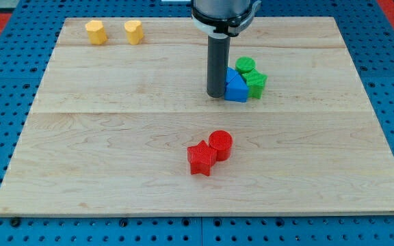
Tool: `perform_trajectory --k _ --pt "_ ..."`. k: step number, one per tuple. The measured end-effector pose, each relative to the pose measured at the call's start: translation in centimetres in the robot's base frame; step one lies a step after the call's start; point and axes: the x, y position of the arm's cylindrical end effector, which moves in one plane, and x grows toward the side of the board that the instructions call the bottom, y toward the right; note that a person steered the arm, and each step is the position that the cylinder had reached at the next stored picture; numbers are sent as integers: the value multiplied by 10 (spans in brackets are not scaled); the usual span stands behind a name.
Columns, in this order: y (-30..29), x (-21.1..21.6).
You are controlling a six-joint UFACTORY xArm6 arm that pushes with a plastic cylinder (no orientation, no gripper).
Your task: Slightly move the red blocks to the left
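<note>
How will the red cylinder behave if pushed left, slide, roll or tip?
Probably slides: the red cylinder stands on its flat end and looks squat, so tipping seems unlikely. It touches the red star, which would likely get shoved along. My tip sits far off, by the blue block.

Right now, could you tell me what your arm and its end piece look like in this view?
Only the lowest part of my arm shows: a wide grey round housing with a black ring at its base. From it hangs a straight, dark grey, smooth rod that ends in my tip, cut flat. I see no cables, markings or jaws.
</note>
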Motion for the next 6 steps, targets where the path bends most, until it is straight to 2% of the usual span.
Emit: perform_trajectory --k 1,3,5,6 --pt "0 20" --pt "77 96" --pt "-32 120" --pt "-29 121"
